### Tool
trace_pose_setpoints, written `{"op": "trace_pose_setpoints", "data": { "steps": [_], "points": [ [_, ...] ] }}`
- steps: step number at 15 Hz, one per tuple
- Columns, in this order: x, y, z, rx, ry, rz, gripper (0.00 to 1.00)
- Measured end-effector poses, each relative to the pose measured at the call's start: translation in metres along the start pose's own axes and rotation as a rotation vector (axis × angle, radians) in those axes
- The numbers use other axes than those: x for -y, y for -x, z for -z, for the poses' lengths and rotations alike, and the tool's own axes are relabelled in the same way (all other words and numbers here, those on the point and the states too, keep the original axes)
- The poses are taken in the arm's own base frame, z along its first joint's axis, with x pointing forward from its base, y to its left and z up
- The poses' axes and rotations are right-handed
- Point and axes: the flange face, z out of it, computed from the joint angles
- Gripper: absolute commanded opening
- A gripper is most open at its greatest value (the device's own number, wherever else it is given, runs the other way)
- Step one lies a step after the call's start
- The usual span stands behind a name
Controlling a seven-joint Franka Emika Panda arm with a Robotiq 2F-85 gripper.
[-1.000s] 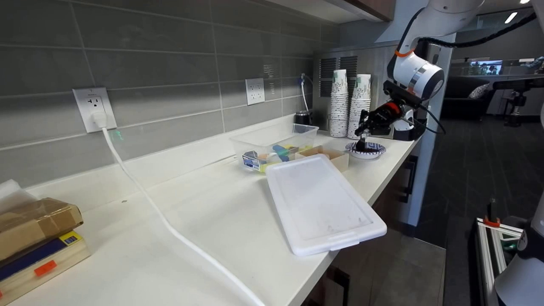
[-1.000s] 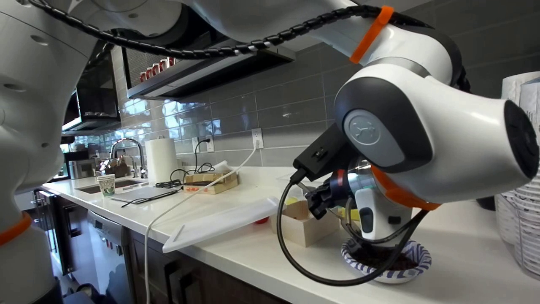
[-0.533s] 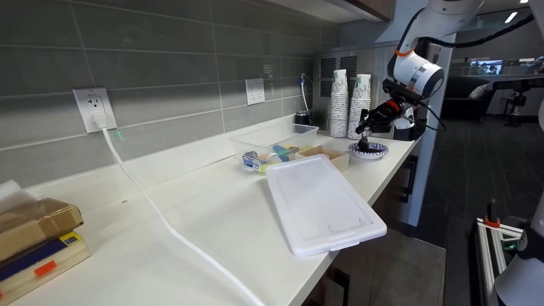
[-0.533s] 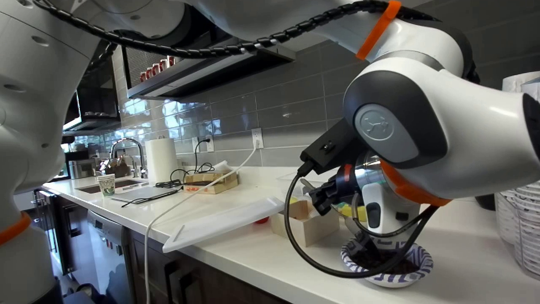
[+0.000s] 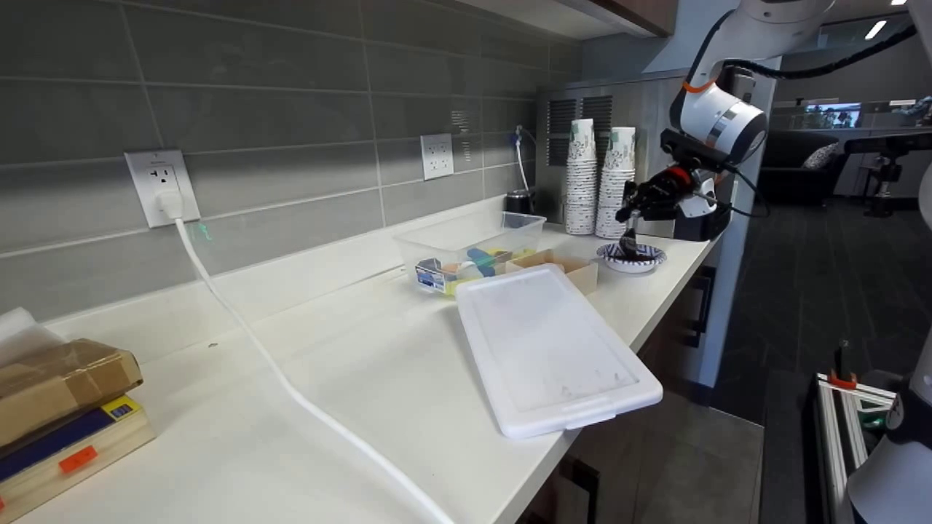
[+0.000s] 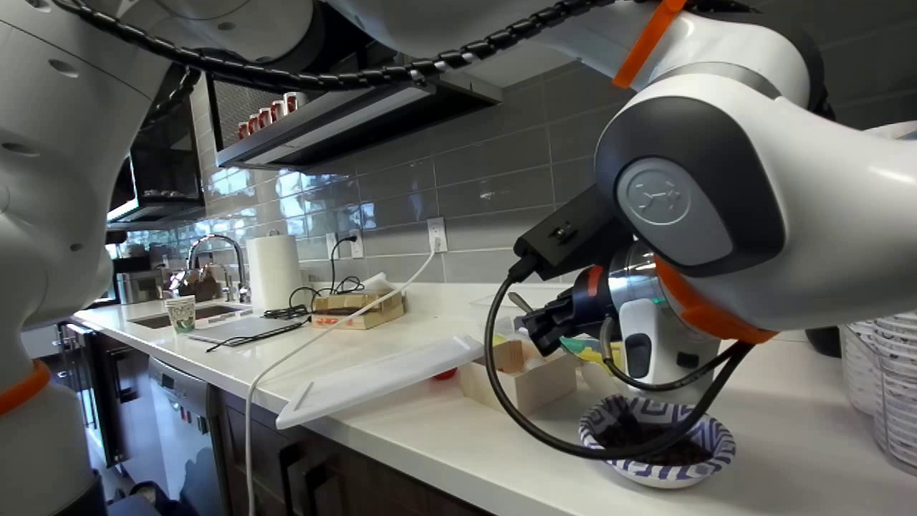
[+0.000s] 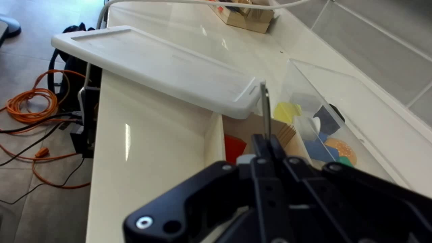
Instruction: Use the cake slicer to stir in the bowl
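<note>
My gripper (image 7: 266, 140) is shut on the thin metal handle of the cake slicer (image 7: 266, 108), whose end sticks out past the fingertips in the wrist view. In an exterior view the gripper (image 5: 626, 209) is above the bowl, and the slicer's dark blade (image 5: 629, 241) reaches down into it. The pale bowl (image 5: 632, 267) with a blue patterned rim stands on the counter. In an exterior view the bowl (image 6: 663, 476) holds dark loose contents, with the blade (image 6: 626, 421) dipping in at its far left side; the cable and arm hide part of this. The bowl is out of the wrist view.
A light wooden box (image 6: 523, 390) stands close beside the bowl. A clear plastic bin (image 5: 419, 251) with toy items is behind it. A white lid (image 5: 553, 349) leans on the box and overhangs the counter edge. Tall cup stacks (image 5: 581, 182) stand behind the bowl.
My gripper has moved a little up and to the right in an exterior view, with the slicer now more upright. The bowl slid slightly right early on, then stayed.
</note>
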Motion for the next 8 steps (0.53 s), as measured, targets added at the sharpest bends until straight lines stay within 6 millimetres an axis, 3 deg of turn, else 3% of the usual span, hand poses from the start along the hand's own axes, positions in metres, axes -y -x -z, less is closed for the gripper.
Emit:
{"op": "trace_pose_setpoints", "data": {
  "steps": [8],
  "points": [
    [-0.021, -0.002, 0.020, 0.002, 0.049, -0.050, 0.01]
  ]
}}
